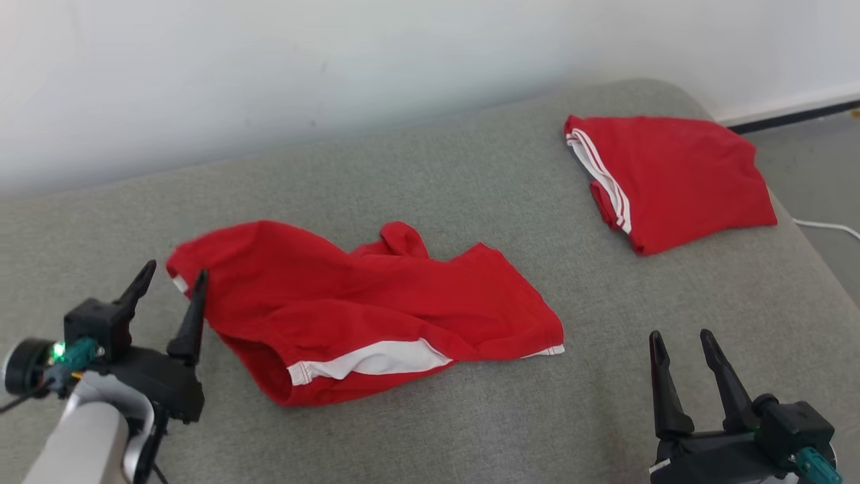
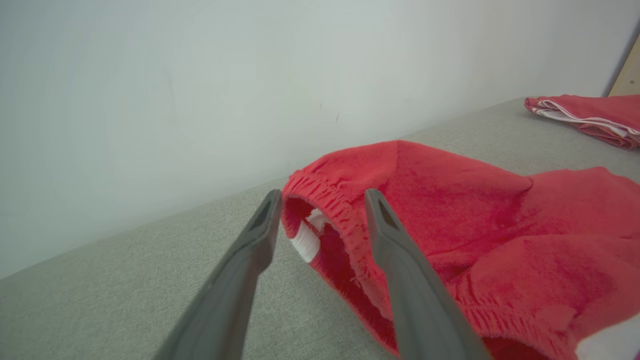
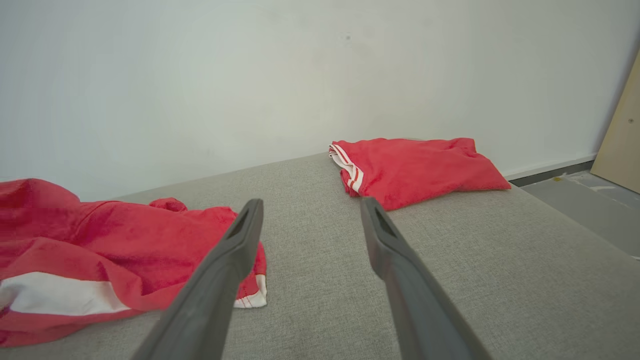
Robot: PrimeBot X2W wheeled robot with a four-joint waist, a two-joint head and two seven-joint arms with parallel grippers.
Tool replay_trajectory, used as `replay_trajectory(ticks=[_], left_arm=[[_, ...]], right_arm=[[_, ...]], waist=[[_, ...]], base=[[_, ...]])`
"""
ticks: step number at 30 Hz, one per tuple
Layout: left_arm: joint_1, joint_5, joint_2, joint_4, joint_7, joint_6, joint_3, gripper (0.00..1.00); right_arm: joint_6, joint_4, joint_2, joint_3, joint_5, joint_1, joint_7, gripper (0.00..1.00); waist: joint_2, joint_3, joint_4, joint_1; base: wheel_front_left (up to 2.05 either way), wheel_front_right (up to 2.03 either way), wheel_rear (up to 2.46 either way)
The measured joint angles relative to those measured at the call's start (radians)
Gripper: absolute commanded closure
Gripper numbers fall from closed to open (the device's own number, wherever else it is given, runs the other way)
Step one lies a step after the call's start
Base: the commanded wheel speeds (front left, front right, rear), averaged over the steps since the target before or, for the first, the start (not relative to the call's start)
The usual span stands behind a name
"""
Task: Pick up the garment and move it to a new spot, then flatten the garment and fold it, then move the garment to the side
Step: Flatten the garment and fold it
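The red shorts lie crumpled and partly spread on the grey upholstered surface, with a white side stripe showing along their near edge and a small bump of cloth standing up at their far edge.

The left gripper is at the left end of the shorts. Its fingers are spread apart. In the left wrist view the gathered elastic waistband sits between the two fingers, which have not closed on it. Whether either finger touches the cloth cannot be told.

The right gripper is off the right end of the shorts, just beside their hem corner and over bare grey fabric. Its fingers are also parted and hold nothing.

Well beyond the shorts to the right, a second red garment with white stripes lies folded near the surface's far corner. Behind the shorts stands a pale wall.
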Motion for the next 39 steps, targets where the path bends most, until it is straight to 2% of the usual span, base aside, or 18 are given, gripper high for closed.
replay_trajectory(ticks=[4,7,15,20,25,29,39], left_arm=[[0.089,-0.012,-0.032,-0.088,0.000,0.015,0.044,0.00],[0.174,-0.003,-0.055,-0.190,0.000,0.045,0.095,0.00],[0.417,0.067,-0.123,-0.453,0.000,0.106,0.225,0.00],[0.539,0.115,-0.180,-0.570,0.000,0.123,0.294,0.00],[0.614,0.161,-0.226,-0.632,0.000,0.112,0.338,0.00],[0.670,0.201,-0.274,-0.657,0.000,0.086,0.359,0.00],[0.701,0.263,-0.314,-0.635,0.000,0.052,0.388,0.00]], right_arm=[[0.000,-0.001,-0.006,-0.002,0.000,0.018,0.000,0.00],[0.000,-0.009,-0.012,-0.001,0.001,0.029,0.000,0.00],[0.000,-0.019,-0.013,0.001,0.003,0.059,0.000,0.00],[0.000,-0.028,-0.019,0.003,0.005,0.074,0.000,0.00],[0.000,-0.024,-0.036,0.015,0.011,0.079,0.000,0.00],[0.000,-0.016,-0.057,0.019,0.012,0.095,0.000,0.00],[0.000,-0.007,-0.073,0.037,0.014,0.098,0.000,0.00]], waist=[[0.0001,-0.032,0.021,-0.0001],[0.0000,-0.055,0.043,-0.0002],[0.0000,-0.090,0.115,-0.0002],[-0.0001,-0.103,0.149,-0.0002],[-0.0001,-0.110,0.174,-0.0002],[-0.0001,-0.113,0.189,-0.0001],[-0.0001,-0.120,0.195,-0.0001]], base=[[0.00,0.00,0.00],[0.00,0.00,0.00],[0.00,0.00,0.00],[0.00,0.00,0.00],[0.00,0.00,0.00],[0.00,0.00,0.00],[0.00,0.00,0.00]])
